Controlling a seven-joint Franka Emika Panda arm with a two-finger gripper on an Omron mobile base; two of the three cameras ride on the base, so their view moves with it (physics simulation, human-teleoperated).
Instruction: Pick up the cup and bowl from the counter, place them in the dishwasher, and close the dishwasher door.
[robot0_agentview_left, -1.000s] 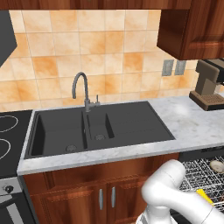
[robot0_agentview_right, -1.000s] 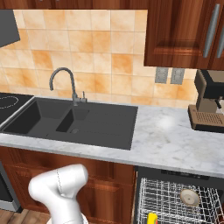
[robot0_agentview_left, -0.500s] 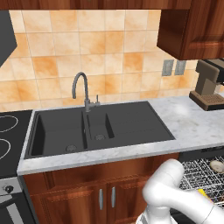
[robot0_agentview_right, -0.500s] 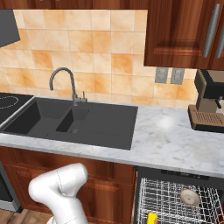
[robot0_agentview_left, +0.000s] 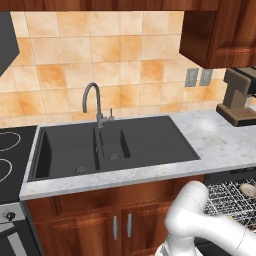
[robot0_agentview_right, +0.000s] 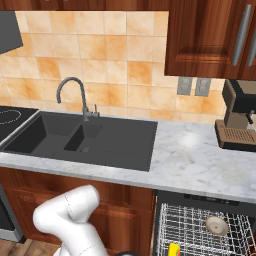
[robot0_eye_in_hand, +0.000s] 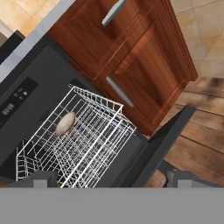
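Tool gapes empty above rack, bowl seemingly near its far edge.

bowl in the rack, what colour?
Beige bowl with a darker brownish rim; clearest in the right base view.

Two cameras sit behind the arm and look forward and down at the kitchen wall. The left one sits more in front of the sink, with the tabletop running off to the right. The right one looks from farther right, over the open dishwasher. Both share the sink, tabletop and wire rack. The hand camera looks down from close above the rack and door.
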